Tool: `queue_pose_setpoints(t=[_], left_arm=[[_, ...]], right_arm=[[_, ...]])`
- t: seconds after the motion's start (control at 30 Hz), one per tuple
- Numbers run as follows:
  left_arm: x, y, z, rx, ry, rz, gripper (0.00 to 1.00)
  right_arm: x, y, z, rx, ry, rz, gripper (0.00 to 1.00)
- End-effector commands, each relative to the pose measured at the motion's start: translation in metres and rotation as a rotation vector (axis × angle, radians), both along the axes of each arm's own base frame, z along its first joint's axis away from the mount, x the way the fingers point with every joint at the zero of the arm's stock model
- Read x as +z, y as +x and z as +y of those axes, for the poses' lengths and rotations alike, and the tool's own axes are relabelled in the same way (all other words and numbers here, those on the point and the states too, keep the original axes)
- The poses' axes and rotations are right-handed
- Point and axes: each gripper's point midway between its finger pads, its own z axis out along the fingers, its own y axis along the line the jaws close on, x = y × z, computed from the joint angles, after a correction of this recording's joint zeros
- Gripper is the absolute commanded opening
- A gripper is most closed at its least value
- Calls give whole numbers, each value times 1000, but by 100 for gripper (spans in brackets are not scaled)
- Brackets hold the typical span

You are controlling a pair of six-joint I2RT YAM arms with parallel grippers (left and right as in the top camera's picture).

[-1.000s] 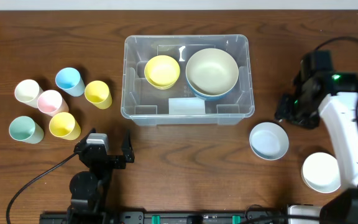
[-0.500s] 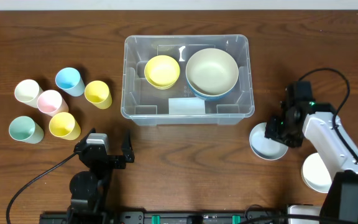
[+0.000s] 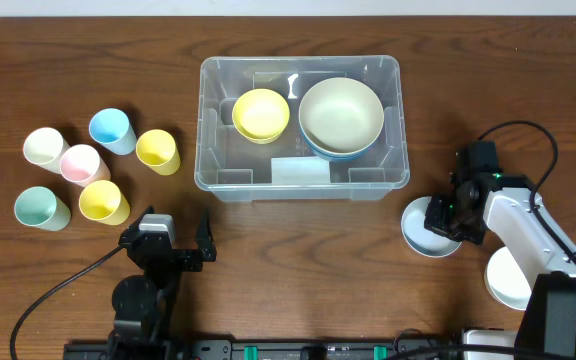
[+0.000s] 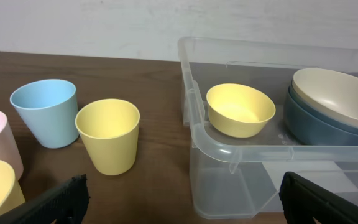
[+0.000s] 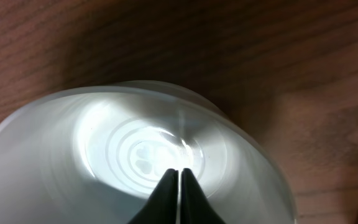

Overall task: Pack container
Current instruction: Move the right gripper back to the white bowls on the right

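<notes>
Once my right pincer (image 5: 179, 186) is pinched shut on the rim of the pale blue round plastic bowl (image 3: 423, 232), I should lift level and clear the wall of the clear rectangular plastic container (image 3: 204, 120) standing near, up-table to its left.

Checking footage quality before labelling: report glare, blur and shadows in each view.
Overhead: sharp, evenly lit, one small white glint inside the container. Left wrist: sharp, soft shadows beside the blue cup. Right wrist: the pale bowl is blurred, with strong glare at its centre.
</notes>
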Motion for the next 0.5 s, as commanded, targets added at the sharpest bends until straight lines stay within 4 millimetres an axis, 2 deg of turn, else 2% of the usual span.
queue_pose_setpoints(t=[0.0, 0.33, 0.47], left_arm=[[-15, -1, 0, -3, 5, 43, 98], [-14, -1, 0, -3, 5, 42, 98], [-14, -1, 0, -3, 5, 42, 98]], right_arm=[[-1, -2, -4, -33, -29, 5, 1], [0, 0, -9, -53, -46, -3, 1], [6, 10, -11, -60, -46, -34, 1]])
